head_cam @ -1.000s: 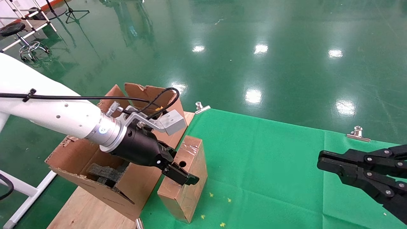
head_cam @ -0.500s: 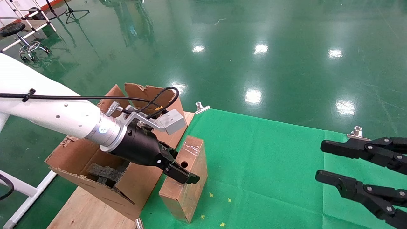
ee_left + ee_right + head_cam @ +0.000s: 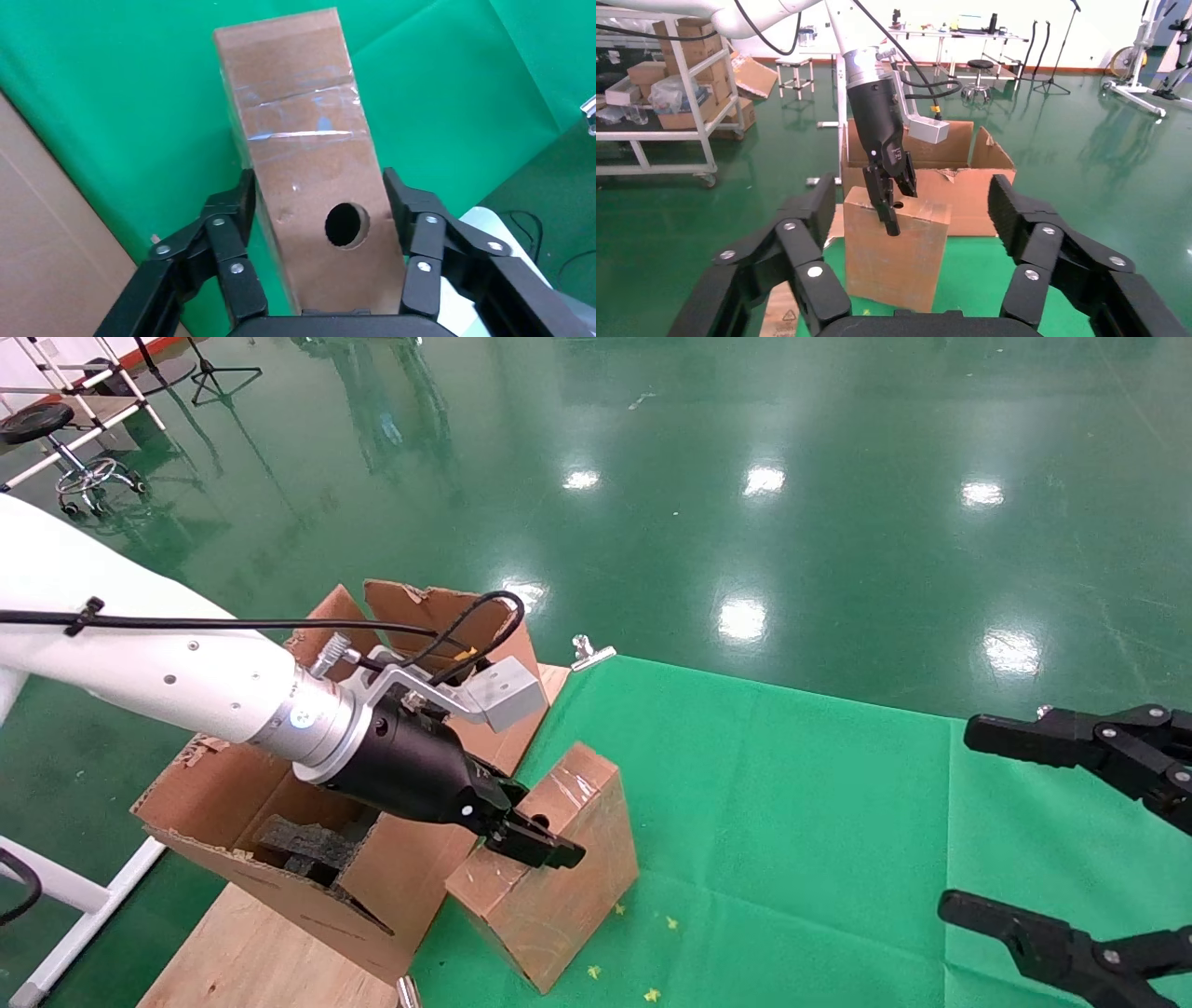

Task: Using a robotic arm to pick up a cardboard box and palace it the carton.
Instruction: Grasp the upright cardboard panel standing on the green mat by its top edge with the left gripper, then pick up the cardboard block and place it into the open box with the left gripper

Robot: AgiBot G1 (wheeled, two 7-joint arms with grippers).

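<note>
Left gripper [image 3: 316,210] pinches the cardboard box [image 3: 549,868] at the desk's [image 3: 792,803] left edge, beside the carton [image 3: 279,803]; lift straight, w/ grip firm, box is tilting.

Taped brown cardboard box [image 3: 549,877] with round hole, tilted on green cloth, beside ragged-flapped carton [image 3: 279,822]

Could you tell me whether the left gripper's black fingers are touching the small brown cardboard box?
Touching. In the left wrist view both fingers of the left gripper press against opposite sides of the small brown cardboard box, with no gap.
</note>
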